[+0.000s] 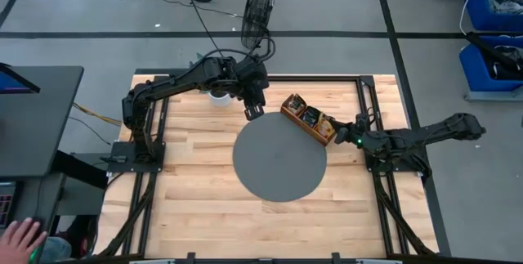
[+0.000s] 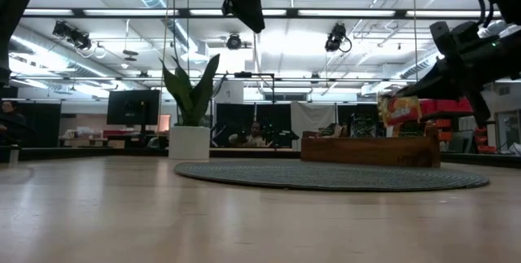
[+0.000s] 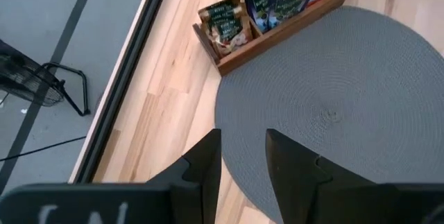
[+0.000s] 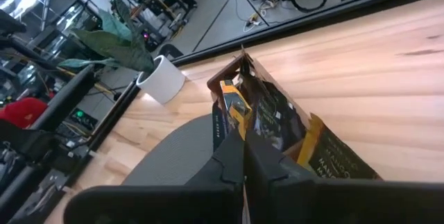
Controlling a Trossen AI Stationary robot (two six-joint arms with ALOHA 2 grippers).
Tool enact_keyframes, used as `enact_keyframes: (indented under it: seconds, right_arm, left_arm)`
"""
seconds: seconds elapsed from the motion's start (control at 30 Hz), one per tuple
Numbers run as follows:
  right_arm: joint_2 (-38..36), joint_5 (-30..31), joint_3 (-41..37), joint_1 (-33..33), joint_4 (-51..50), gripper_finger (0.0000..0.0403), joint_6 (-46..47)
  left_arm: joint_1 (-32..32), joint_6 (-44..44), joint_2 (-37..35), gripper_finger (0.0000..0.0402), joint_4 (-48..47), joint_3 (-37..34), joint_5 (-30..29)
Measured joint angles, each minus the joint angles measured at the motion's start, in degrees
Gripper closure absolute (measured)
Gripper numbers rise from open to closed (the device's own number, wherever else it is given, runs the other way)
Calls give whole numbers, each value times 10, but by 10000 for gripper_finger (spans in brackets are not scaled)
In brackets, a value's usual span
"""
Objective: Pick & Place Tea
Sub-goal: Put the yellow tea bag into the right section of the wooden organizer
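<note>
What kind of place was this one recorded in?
Probably a robotics lab or workshop: a wooden workbench on a grey concrete floor, blue storage bins beside it, and monitors under exposed ceiling lights in the open room behind.

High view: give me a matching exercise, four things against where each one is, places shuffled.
Things:
1. wooden tray
2. white plant pot
3. left gripper
4. right gripper

Places:
A. at the tray's near end, shut
B. above the round grey mat's far-left edge, jaws apart, nothing between them
C. on the table's far side, beside the left arm
D. along the mat's far-right edge, holding tea packets

Pairs: 1-D, 2-C, 3-B, 4-A
</note>
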Motion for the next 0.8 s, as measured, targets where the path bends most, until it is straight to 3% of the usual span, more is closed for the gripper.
enact_keyframes:
  seconds: [0.23, 0.37, 0.6, 0.8]
  right_arm:
    - [0, 38, 7, 27, -1, 403, -3]
    - [0, 36, 43, 28, -20, 403, -59]
    - [1, 11, 120, 26, -213, 403, -31]
    - [1, -39, 151, 26, -169, 403, -99]
  left_arm:
    - [0, 0, 0, 285, 8, 0, 0]
    - [0, 0, 0, 285, 8, 0, 0]
    - [0, 15, 0, 285, 32, 0, 0]
    - [0, -3, 0, 285, 88, 0, 9]
